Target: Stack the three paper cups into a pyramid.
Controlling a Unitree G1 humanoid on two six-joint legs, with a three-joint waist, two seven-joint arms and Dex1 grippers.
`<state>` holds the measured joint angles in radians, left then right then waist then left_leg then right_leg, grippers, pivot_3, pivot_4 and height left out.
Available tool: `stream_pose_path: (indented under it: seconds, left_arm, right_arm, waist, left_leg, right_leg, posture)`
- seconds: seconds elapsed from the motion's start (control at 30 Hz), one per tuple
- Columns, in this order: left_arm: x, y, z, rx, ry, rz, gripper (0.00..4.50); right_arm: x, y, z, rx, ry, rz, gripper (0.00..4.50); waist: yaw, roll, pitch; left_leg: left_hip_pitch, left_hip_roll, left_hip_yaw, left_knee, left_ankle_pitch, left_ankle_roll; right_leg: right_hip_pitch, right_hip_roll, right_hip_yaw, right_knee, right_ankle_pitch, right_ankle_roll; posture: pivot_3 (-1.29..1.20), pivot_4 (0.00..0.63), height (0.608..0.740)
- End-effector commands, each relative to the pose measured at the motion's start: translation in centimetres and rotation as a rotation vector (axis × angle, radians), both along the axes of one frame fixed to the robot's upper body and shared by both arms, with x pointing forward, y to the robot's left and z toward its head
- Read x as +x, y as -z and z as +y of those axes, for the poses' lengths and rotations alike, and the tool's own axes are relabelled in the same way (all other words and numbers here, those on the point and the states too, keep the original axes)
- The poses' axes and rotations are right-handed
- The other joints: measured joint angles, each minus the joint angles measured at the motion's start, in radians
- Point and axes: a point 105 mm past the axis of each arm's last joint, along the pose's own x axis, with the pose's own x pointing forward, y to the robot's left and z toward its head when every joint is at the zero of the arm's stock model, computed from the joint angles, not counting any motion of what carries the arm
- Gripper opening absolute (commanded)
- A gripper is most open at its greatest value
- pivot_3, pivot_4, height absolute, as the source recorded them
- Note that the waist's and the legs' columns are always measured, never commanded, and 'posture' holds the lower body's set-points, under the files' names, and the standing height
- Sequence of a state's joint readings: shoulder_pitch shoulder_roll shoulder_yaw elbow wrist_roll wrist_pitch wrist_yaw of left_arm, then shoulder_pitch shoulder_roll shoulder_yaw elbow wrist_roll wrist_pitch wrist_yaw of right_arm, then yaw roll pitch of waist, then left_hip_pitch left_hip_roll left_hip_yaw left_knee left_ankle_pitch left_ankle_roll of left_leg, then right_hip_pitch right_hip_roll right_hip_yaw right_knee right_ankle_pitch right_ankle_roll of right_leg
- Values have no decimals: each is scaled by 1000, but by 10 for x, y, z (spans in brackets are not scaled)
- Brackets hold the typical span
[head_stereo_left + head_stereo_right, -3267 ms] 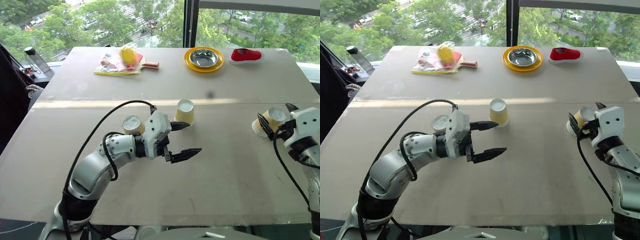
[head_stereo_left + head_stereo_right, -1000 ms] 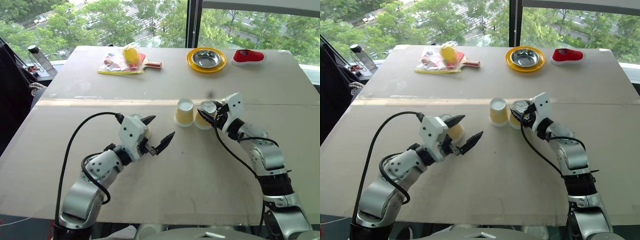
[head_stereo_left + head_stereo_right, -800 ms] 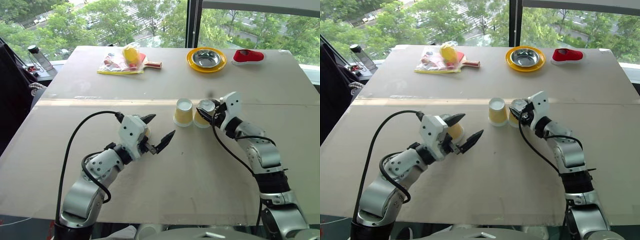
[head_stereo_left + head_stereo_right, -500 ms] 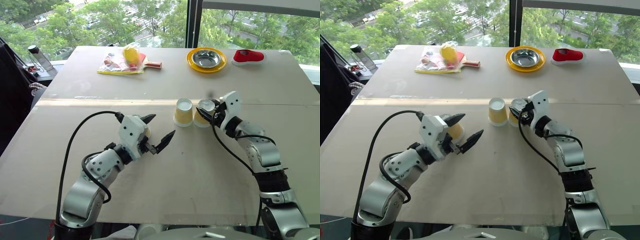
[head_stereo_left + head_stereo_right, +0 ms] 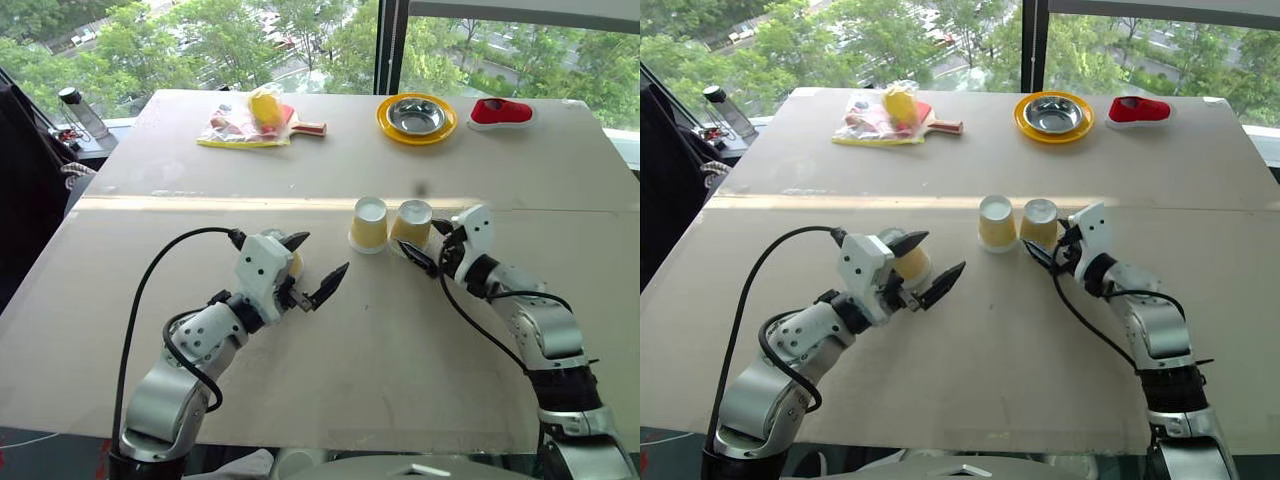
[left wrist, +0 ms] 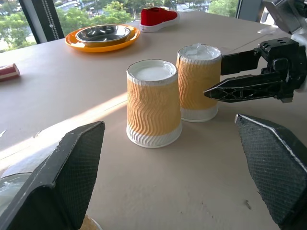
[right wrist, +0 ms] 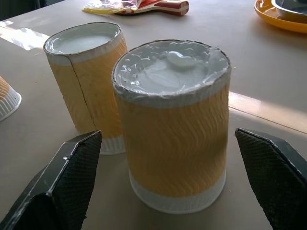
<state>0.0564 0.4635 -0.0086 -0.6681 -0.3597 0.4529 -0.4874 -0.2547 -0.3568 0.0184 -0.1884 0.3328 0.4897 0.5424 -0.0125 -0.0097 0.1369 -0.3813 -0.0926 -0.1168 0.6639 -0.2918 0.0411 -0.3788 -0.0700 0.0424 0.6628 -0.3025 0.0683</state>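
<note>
Big windows w/ green trees behind, and a wide beige table (image 5: pixel 420 380) taking up most of the shot. Far left past the table edge there's a bottle w/ a dark cap (image 5: pixel 74 113). Along the back edge of the table, left to right: a clear bag w/ something yellow in it (image 5: pixel 243 124) lying over a red paddle w/ wooden handle (image 5: pixel 300 125), then a yellow plate w/ a steel bowl (image 5: pixel 417 116), then a red shoe (image 5: pixel 503 111).

Left gripper (image 5: pixel 316 267) sits front-left of center, fingers spread wide, nothing between them. One paper cup (image 5: pixel 910 262) is tucked right behind it, mostly hidden by the wrist block, can't tell if anything's touching it.

Middle of the table: the other two paper cups, both upside down w/ white bases up. Left one (image 5: pixel 369 224) and right one (image 5: pixel 411 223) stand upright just beside each other, so close that from the head cam I can't say if they touch; left wrist view shows the near one overlapping the other lower down. That's the base row, nothing on top.

Right gripper (image 5: pixel 428 247) is just right of the right-hand cup, pointing at it, fingers apart on either side of it w/ space all round, not pinching it. Right wrist view shows that cup dead center between the open fingers (image 7: pixel 62 184).
</note>
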Motion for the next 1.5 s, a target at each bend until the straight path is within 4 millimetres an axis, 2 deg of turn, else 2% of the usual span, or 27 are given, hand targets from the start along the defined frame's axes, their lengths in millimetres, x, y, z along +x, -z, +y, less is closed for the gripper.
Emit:
stream_pose_path:
  seconds: [0.03, 0.17, 0.23, 0.4, 0.53, 0.67, 0.87, 1.03, 1.2, 1.43, 1.5]
  left_arm:
    - [-15, -14, -7, -39, 47, -58, 4500]
    - [-35, -4, -10, -49, 76, -28, 4500]
    - [-38, -1, 1, -70, -23, -35, 4500]
    - [-30, 15, 43, -111, -379, -6, 4500]
    - [-22, 11, 46, -88, -428, -66, 4500]
    - [-15, 19, 57, -63, -525, -67, 4500]
    - [-8, 24, 58, -69, -534, -84, 4500]
    - [11, 31, 49, -93, -507, -97, 4500]
    - [30, 32, 50, -103, -509, -117, 4500]
    - [38, 29, 53, -114, -495, -149, 4500]
    - [38, 26, 52, -117, -490, -164, 3972]
  right_arm:
    - [-14, -15, -6, 11, -39, -37, 4390]
    - [-30, -4, -21, -44, -58, 2, 4390]
    - [-46, -2, -25, -64, -122, 5, 4390]
    - [-80, -25, -23, -24, -291, -131, 4390]
    - [-95, -40, -16, 57, -401, -154, 4390]
    - [-100, -56, -10, 151, -464, -225, 4390]
    - [-96, -54, -12, 115, -450, -234, 4390]
    - [-96, -54, -11, 113, -441, -241, 4390]
    - [-95, -56, -9, 110, -430, -247, 4390]
    - [-93, -57, -11, 112, -429, -247, 4390]
    - [-92, -57, -11, 116, -429, -247, 4500]
  waist:
    - [0, 0, 0]
    - [1, 0, 0]
    - [3, 0, 0]
    - [10, 0, 1]
    - [20, -1, 1]
    - [26, -1, 1]
    - [28, -1, 1]
    - [28, -2, 1]
    - [28, -2, 1]
    - [27, -2, 1]
    - [27, -2, 1]
  left_leg:
    - [0, 0, 0, 0, 0, 0]
    - [0, 0, 0, -1, 0, 0]
    - [0, 0, 0, -1, 0, 0]
    - [1, 0, 0, -2, 0, 0]
    - [1, 0, -1, -2, 0, 1]
    - [1, 0, -1, -1, 0, 0]
    - [0, 0, -1, -2, 0, 0]
    - [1, 0, -1, -1, 0, 0]
    - [0, 0, -1, -1, 0, 0]
    - [0, 0, -1, -1, 0, 0]
    - [0, 0, -1, 0, 0, 0]
  right_leg:
    - [0, 0, 0, 0, 0, 0]
    - [0, 0, 1, 0, 0, 0]
    - [0, -1, 1, -1, 0, 0]
    - [2, -1, 1, -2, 0, 0]
    - [2, 0, 0, -1, 0, 0]
    - [2, -1, 0, -1, 0, 0]
    - [2, -1, 0, -2, 0, 0]
    - [2, -1, -1, -2, 0, 0]
    - [2, 0, -1, -1, 0, 0]
    - [2, 0, -1, -2, 0, 0]
    - [2, 0, -1, -2, 0, 0]
  posture:
    - [0, 150, 740]
    - [0, 150, 740]
    - [0, 150, 740]
    - [0, 150, 740]
    - [0, 150, 740]
    - [0, 150, 740]
    - [0, 150, 740]
    - [0, 150, 740]
    - [0, 150, 740]
    - [0, 150, 740]
    - [0, 150, 740]
